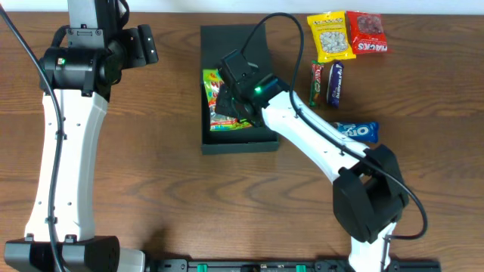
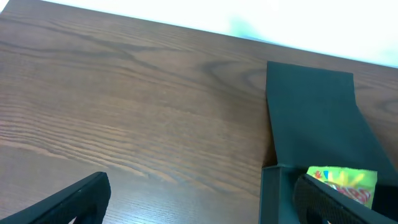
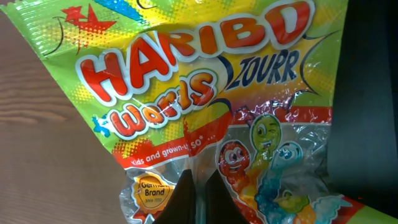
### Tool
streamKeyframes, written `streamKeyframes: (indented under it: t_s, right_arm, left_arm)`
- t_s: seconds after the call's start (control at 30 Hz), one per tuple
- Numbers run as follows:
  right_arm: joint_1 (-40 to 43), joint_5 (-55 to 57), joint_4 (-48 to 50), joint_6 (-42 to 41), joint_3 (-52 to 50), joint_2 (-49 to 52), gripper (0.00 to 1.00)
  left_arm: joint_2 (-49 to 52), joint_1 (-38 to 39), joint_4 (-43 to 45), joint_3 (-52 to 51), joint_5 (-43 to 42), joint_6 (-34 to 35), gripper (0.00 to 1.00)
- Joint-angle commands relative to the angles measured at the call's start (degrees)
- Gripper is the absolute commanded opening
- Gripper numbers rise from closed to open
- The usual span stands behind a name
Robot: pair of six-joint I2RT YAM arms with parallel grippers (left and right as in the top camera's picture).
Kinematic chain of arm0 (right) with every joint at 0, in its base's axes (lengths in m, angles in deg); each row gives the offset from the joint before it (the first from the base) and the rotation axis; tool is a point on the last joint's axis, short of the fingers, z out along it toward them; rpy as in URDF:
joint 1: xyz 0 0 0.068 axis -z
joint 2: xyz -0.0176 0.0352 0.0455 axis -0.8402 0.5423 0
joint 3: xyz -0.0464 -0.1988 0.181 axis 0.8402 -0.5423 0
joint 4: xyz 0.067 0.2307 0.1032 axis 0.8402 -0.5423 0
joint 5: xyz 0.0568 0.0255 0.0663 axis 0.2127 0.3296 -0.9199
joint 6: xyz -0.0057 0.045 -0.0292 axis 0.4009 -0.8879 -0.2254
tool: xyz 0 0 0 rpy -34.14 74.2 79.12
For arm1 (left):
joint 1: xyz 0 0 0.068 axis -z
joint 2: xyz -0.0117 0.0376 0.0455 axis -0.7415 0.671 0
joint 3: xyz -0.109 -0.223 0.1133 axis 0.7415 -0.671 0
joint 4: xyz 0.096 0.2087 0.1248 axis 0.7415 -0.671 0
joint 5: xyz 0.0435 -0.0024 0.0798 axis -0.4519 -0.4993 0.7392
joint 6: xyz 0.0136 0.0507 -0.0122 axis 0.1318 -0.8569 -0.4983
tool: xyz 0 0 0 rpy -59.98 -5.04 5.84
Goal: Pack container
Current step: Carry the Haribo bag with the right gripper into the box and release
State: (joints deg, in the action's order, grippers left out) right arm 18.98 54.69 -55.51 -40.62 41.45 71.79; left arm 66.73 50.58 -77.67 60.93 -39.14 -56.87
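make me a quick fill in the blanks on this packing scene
1. The right hand pinches a bag branded ____.
2. The box has its lid ____.
3. The Oreo pack lies outside the box, on the ____.
4. The left hand holds ____.
Missing words: Haribo; open; table; nothing.

Snack items on brown wood-grain worktop (image 1: 151, 174), overhead and right wrist views.
Far right: yellow packet (image 1: 330, 35) and red packet (image 1: 367, 32) side by side, edges meeting. Just nearer: red-green bar (image 1: 318, 81) beside dark blue bar (image 1: 336, 83). Nearer again, apart: blue Oreo packet (image 1: 358, 131). Well left: green-yellow Haribo bag (image 3: 199, 93), gummies visible through clear window.
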Motion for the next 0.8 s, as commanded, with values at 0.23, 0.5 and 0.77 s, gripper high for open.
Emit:
streamKeyframes:
  t_s: [0.23, 0.5, 0.77]
  right_arm:
    - [-2.8, 2.8, -0.6, -4.4, 0.4, 0.4, 0.06]
    - [-0.8, 1.5, 0.6, 3.9, 2.2, -1.3, 0.99]
    - [8.8, 8.1, -8.9, 3.8, 2.6, -8.6, 0.99]
  left_arm:
    - [-0.5, -0.2, -0.3, -0.2, 0.0, -0.8, 0.95]
    - [-0.5, -0.2, -0.4, -0.2, -0.1, -0.8, 0.95]
    - [-0.5, -0.2, -1.2, -0.2, -0.2, -0.8, 0.95]
